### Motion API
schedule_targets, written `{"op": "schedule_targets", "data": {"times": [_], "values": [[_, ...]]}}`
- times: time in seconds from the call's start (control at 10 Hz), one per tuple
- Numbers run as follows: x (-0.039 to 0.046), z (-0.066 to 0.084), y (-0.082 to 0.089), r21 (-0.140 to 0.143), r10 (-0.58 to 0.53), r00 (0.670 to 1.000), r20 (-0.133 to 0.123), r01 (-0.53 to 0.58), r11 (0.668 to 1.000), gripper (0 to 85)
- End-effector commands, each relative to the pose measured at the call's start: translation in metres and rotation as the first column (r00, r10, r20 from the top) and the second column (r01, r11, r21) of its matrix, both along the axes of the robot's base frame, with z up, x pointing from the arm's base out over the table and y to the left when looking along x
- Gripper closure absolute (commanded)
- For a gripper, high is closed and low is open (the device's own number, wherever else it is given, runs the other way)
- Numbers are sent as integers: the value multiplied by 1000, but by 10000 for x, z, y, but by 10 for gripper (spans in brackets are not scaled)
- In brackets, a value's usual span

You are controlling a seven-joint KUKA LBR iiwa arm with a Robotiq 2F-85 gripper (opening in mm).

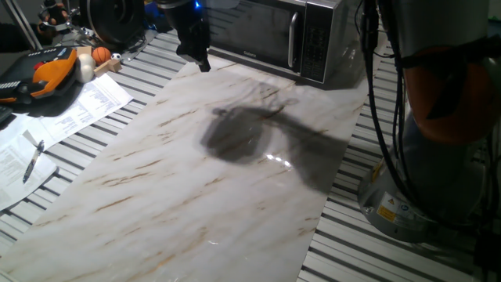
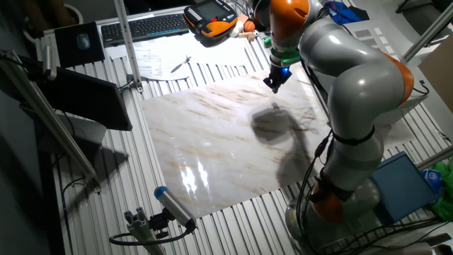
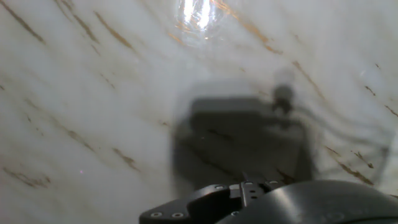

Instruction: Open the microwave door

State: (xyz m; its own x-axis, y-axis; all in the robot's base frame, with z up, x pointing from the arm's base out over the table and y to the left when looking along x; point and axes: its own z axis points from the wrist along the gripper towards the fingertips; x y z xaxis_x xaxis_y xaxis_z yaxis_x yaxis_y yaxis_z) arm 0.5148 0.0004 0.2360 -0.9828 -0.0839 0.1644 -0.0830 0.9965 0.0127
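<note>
The boxy silver stainless-steel microwave [image 1: 274, 35] stands at the far edge of the table [image 1: 196, 180], on the slatted metal just past the pale marble-patterned slab that covers the middle. Its dark glass-windowed microwave door [image 1: 250, 31] with the silver frame sits flush against the body, shut, and the vertical silver bar handle [image 1: 293, 41] runs beside the dark button keypad strip [image 1: 315, 43]. Nothing can be made out through the dark glass, so what the oven holds, if anything, I cannot tell. The black tool [image 1: 197, 48] hangs above the slab near the door's left part, just in front of it, and does not touch the handle; in the other fixed view it [image 2: 274, 83] points down under the grey and orange arm [image 2: 340, 64], casting a dark shadow on the marble. Its fingers are together, ending in a dark tip in both fixed views, and the hand view shows the black body of the hand over the veined surface. Off to the left of the slab lie white printed sheets [image 1: 82, 106] with a pen [image 1: 33, 160] on them, an orange and black handheld pendant [image 1: 43, 74], and a small orange ball [image 1: 102, 55].
</note>
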Motion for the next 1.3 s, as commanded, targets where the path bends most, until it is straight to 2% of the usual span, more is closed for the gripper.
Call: {"op": "schedule_targets", "data": {"times": [0.0,0.1,0.2,0.3,0.4,0.6,0.7,0.8,0.9,1.0,1.1,1.2], "values": [[1,-1,-3,5,-44,999,-9,45,999,850],[1,-1,-3,-20,-50,998,-31,49,999,850],[1,-1,-3,-53,-74,997,-5,73,996,850],[1,-1,-3,-59,-93,996,5,93,994,850],[1,-1,-3,-53,-112,994,4,113,992,850],[1,-1,-3,-72,-143,990,-15,142,987,850],[1,-1,-3,-91,-149,989,-22,146,985,850],[1,-1,-3,-86,-161,987,-25,158,984,850],[1,-1,-3,-89,-165,986,-19,163,983,850],[1,-1,-3,-108,-180,984,4,180,978,850],[1,-1,-3,-123,-183,983,10,183,975,850],[17,16,-129,-132,-169,986,18,170,977,850]]}}
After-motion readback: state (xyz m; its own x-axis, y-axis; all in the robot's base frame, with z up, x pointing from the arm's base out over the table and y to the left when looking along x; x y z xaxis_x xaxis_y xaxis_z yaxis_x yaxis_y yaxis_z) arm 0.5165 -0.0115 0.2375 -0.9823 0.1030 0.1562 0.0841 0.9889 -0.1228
